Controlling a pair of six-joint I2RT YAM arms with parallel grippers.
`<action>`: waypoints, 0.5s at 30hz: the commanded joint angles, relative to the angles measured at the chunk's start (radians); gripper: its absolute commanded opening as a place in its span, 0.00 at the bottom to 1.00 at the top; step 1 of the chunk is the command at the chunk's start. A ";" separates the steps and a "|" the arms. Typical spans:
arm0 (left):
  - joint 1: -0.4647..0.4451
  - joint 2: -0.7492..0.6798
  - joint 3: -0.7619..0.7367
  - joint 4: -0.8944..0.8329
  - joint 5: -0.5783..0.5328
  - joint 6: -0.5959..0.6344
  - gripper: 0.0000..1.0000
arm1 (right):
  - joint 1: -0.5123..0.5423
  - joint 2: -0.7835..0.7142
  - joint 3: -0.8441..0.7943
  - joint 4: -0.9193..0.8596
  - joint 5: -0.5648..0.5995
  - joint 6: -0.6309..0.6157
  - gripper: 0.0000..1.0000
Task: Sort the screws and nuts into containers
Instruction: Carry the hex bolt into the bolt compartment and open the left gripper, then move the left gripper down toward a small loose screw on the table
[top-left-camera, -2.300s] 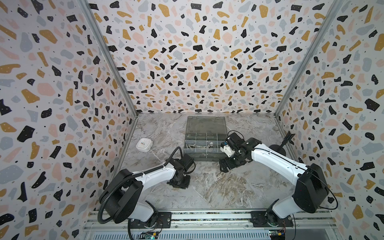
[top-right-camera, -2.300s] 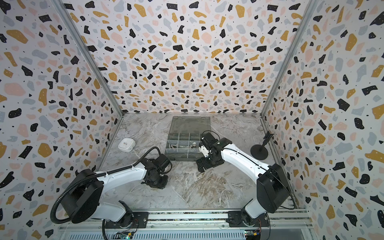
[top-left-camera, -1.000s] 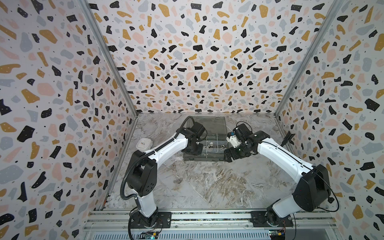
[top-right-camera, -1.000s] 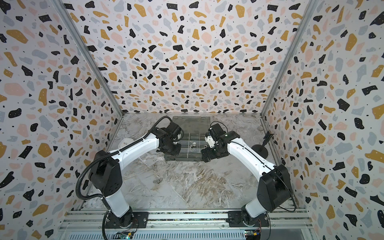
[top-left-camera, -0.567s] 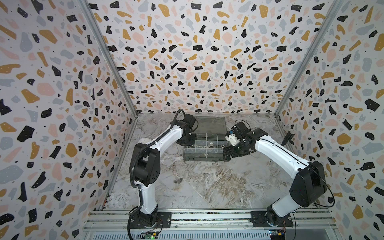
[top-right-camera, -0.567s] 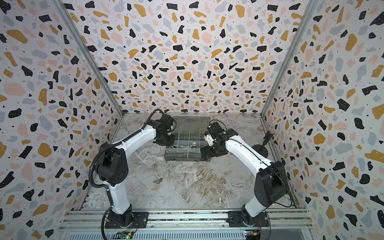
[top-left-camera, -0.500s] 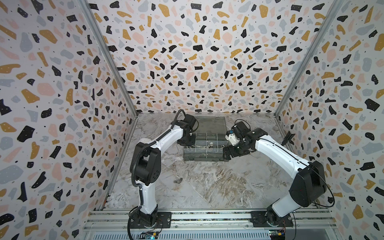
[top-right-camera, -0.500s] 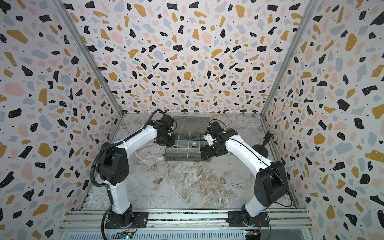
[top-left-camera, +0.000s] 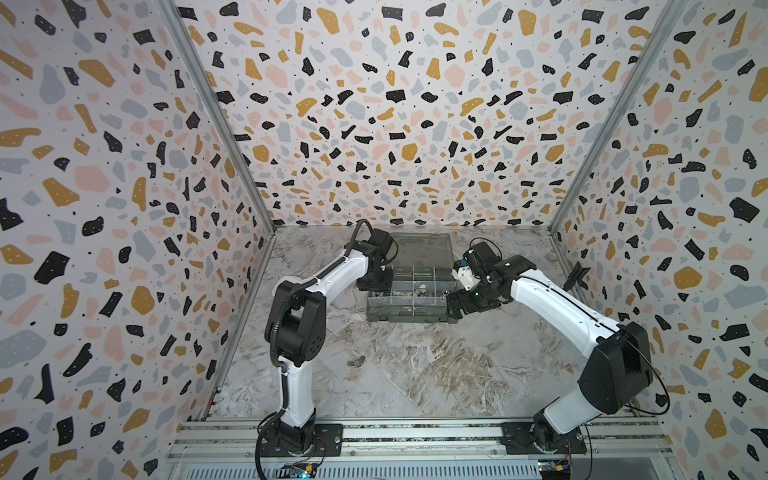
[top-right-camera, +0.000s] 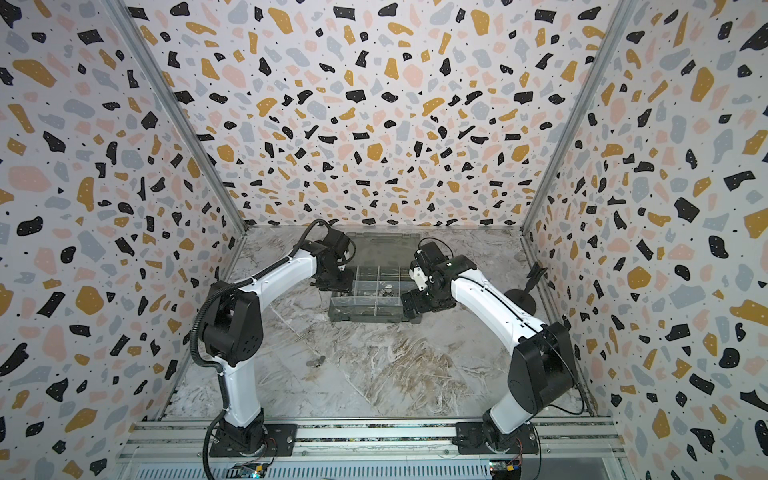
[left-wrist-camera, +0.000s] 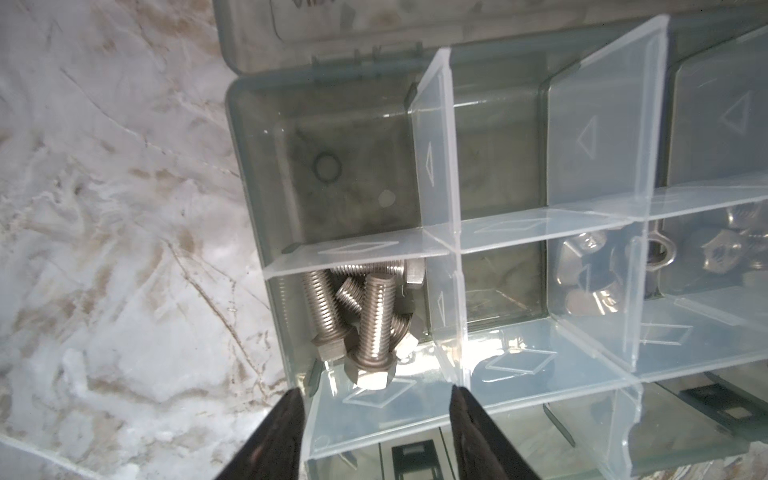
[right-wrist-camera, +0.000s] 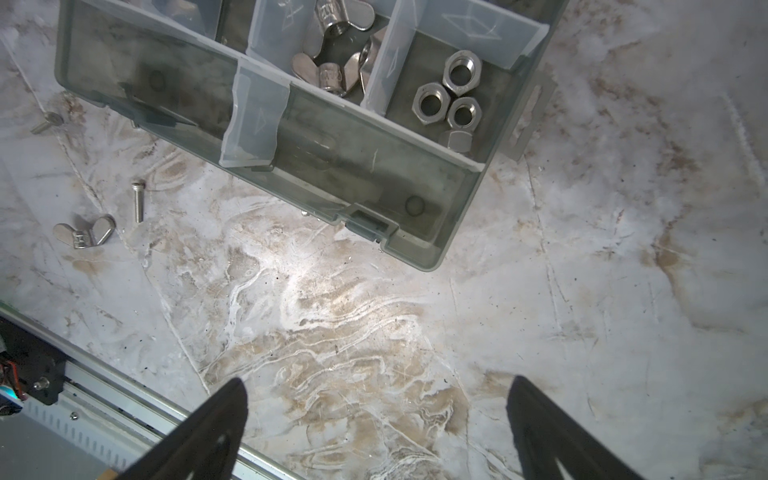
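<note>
The left arm (top-left-camera: 328, 272) and right arm (top-left-camera: 552, 303) share one build: glossy white link shells between matt black joint housings. Each stands on a black base (top-left-camera: 293, 436) fixed to the rail (top-left-camera: 415, 434). Above the rail, a ribbed black cable (top-left-camera: 275, 320) loops along the left arm, and a thin black wire (top-left-camera: 661, 384) arcs off the right arm's big joint. The left hand (left-wrist-camera: 376, 390) and right hand (right-wrist-camera: 378, 382) each carry two black fingers (right-wrist-camera: 208, 424) that taper to blunt tips.

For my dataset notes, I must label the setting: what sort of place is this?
Probably a robot test booth: patterned panel walls enclose a marble-look tabletop, and two white arms are bolted to an aluminium rail at its front.
</note>
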 joint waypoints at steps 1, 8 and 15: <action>0.005 -0.092 0.010 0.001 -0.022 -0.003 0.58 | 0.002 0.011 0.042 -0.027 -0.010 0.010 0.99; 0.006 -0.298 -0.270 0.024 -0.054 -0.028 0.51 | 0.050 0.052 0.062 -0.013 -0.025 0.006 0.99; 0.039 -0.466 -0.556 0.085 -0.084 -0.076 0.50 | 0.095 0.093 0.088 -0.008 -0.038 -0.009 0.99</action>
